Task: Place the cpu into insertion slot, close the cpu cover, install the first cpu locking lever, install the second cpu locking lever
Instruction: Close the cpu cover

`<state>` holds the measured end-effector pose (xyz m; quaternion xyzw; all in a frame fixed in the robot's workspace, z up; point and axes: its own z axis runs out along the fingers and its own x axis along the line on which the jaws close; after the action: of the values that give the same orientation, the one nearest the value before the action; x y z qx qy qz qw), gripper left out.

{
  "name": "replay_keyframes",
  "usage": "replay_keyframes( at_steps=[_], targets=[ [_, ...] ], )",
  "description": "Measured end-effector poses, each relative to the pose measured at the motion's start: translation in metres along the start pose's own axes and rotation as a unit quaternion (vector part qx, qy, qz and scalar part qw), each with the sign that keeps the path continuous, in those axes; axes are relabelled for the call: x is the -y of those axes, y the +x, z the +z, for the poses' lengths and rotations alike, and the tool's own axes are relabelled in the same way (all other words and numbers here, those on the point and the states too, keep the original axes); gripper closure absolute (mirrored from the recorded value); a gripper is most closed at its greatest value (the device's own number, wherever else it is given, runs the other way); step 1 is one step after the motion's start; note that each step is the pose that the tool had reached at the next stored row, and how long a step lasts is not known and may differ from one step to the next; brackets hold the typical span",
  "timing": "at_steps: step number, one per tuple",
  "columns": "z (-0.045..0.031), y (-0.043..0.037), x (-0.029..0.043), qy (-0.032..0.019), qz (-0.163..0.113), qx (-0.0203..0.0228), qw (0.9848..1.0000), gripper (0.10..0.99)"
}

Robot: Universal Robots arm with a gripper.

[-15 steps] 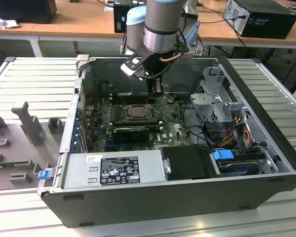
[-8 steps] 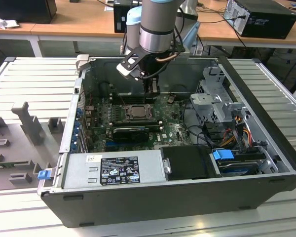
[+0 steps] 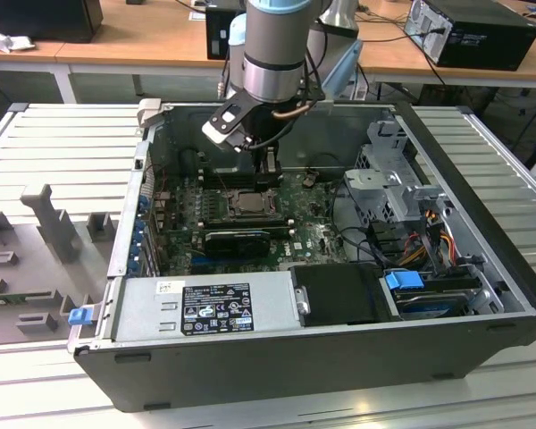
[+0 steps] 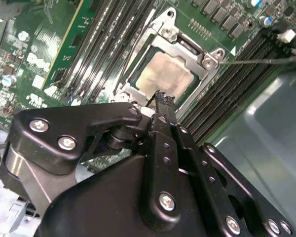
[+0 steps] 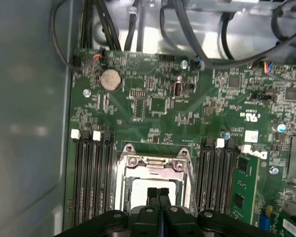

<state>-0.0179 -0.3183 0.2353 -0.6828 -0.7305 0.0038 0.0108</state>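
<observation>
The cpu lies flat in the insertion slot, its pale metal face showing through the window of the cpu cover. That cover lies down over it as a silvery frame. My gripper hovers just above the chip's edge, black fingers pressed together with nothing between them. In the first wrist view the shut gripper sits over the cpu and the cover. A thin metal lever sticks out sideways from one corner of the socket. In the exterior view the gripper hangs inside the open case.
Long black memory slots flank the socket on both sides of the green board. Cables and a drive cage fill the exterior view's right of the case; a power supply lies along the front. The case wall is close by.
</observation>
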Motion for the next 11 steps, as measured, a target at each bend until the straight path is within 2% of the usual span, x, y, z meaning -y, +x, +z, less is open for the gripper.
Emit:
replay_keyframes(
  at_steps=[3, 11],
  targets=[
    [0.0032, 0.0006, 0.0076, 0.0001, -0.001, 0.0001, 1.0, 0.98],
    [0.0035, 0.001, 0.0131, 0.0, -0.001, 0.0001, 1.0, 0.98]
  ],
)
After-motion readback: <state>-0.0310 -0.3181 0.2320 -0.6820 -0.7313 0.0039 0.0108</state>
